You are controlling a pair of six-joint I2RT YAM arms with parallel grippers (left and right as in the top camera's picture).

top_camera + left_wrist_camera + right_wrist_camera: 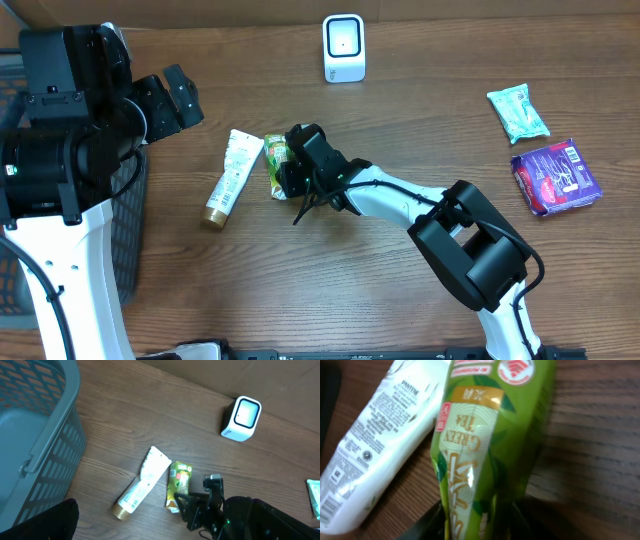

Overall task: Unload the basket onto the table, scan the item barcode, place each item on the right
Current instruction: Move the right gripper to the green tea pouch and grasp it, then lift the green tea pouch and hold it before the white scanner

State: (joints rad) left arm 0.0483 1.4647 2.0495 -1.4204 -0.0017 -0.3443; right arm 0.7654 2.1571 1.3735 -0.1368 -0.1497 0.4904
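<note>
Overhead: green tea packet [277, 166] lying just beside the white tube [230, 175], long axes near parallel. The right gripper [288, 186] is at the packet end level with the tube's cap; the left gripper [172, 100] is spread wide, well apart on the tube's other side. Left wrist: packet [179, 485] close alongside the tube [142, 485], right arm plainly the nearer. Right wrist: jaws drawn narrow on the packet's [485, 450] near end, appearing to pinch it.

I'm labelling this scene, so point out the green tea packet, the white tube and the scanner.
green tea packet [275, 162]: overhead view, middle of its green face.
white tube [230, 172]: overhead view, middle of its body.
scanner [343, 42]: overhead view, its front window.
</note>
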